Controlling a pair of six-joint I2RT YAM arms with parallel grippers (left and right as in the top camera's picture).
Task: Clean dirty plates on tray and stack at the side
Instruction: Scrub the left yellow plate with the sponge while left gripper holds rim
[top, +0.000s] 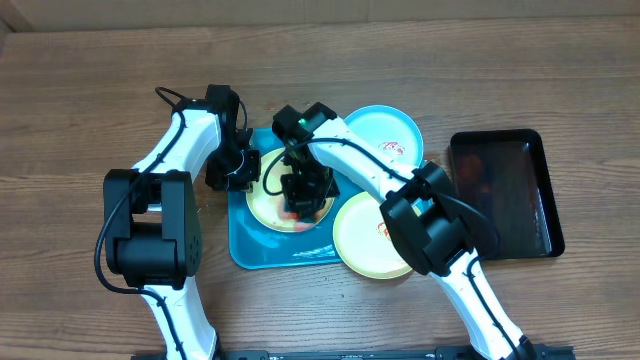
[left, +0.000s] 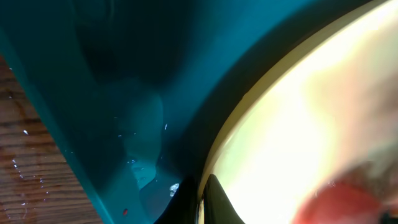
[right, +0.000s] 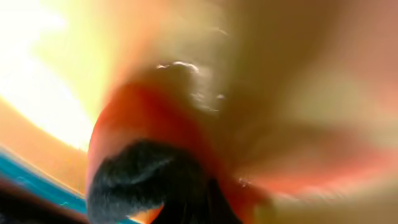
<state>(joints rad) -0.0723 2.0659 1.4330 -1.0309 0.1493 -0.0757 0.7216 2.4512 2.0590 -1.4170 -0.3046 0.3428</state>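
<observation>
A yellow-green rimmed plate (top: 272, 207) with a red sauce smear lies in the teal tray (top: 243, 252). My left gripper (top: 237, 170) is shut on this plate's left rim; in the left wrist view its fingers (left: 200, 200) pinch the pale rim (left: 292, 124) over the tray floor (left: 93, 87). My right gripper (top: 305, 190) is low over the same plate, shut on a dark fuzzy pad (right: 140, 180) that presses on the red sauce (right: 143, 118). A second yellow-green plate (top: 368, 235) overlaps the tray's right edge. The light blue plate (top: 385, 130) lies at the tray's far right corner.
A black rectangular tray (top: 505, 195) with reddish residue stands on the wooden table to the right. Bare wet wood (left: 25, 162) shows left of the teal tray's rim. My right arm reaches over the table's middle.
</observation>
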